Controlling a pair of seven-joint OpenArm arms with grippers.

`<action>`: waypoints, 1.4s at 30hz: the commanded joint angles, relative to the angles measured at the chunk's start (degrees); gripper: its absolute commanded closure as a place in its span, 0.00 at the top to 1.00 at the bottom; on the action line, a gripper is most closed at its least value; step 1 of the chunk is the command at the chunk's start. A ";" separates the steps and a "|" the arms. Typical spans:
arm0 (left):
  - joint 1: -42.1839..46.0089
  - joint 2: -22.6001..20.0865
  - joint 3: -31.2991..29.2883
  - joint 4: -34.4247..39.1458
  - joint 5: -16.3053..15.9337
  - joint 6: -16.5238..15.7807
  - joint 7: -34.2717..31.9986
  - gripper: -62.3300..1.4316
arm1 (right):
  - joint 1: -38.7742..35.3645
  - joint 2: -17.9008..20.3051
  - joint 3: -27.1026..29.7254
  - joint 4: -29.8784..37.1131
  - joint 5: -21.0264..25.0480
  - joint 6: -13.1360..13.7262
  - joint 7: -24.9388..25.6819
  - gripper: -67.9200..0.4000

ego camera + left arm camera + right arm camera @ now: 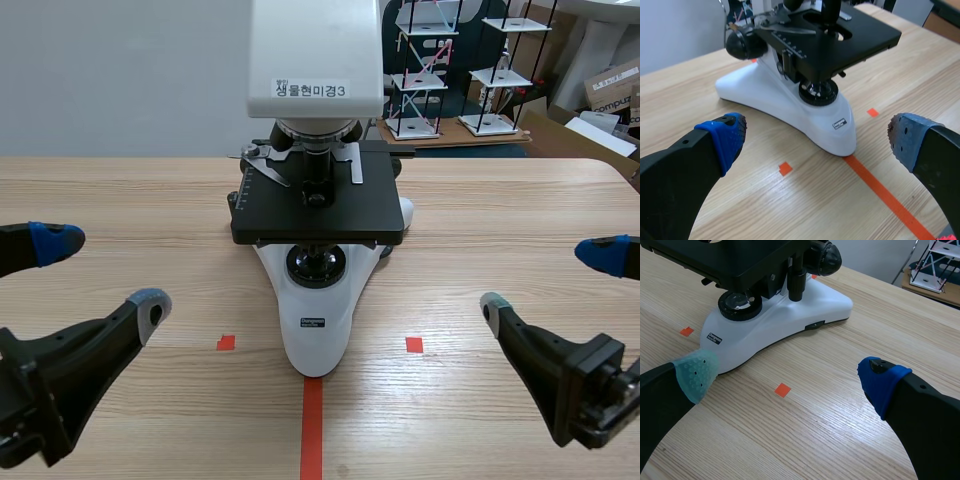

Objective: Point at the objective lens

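Note:
A white microscope (314, 330) with a black stage (318, 212) stands at the table's middle. Its objective lens (316, 172) hangs dark under the white head, just above the stage. My left gripper (100, 272) is open at the near left, well short of the microscope. My right gripper (548, 282) is open at the near right, equally far off. In the left wrist view the base (805, 117) and stage (840, 42) lie ahead of the open gripper (815, 134). In the right wrist view the base (770, 335) lies ahead and to one side of the open gripper (785, 375).
White wire racks (425, 70) and cardboard boxes (612, 88) stand beyond the table's far right edge. A black focus knob (742, 44) sticks out from the microscope's side. Bare wooden tabletop surrounds the microscope.

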State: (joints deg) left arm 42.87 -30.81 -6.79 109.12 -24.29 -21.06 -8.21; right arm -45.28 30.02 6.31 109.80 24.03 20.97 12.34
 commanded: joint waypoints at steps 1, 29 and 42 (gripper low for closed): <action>0.11 0.15 -0.22 0.66 -0.35 0.33 -2.47 0.96 | 0.37 0.61 0.63 0.68 0.63 0.00 0.83 0.90; -21.75 3.32 13.27 -6.62 -0.31 2.05 2.93 0.05 | 0.35 0.61 0.66 0.68 0.63 0.00 0.81 0.90; -29.94 8.37 19.78 -10.62 2.84 2.95 7.13 0.05 | 0.35 0.61 0.66 0.68 0.63 0.00 0.85 0.90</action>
State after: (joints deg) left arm 13.13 -22.83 13.04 98.00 -20.97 -18.09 -0.32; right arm -45.28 30.02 6.31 109.80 24.03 20.97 12.34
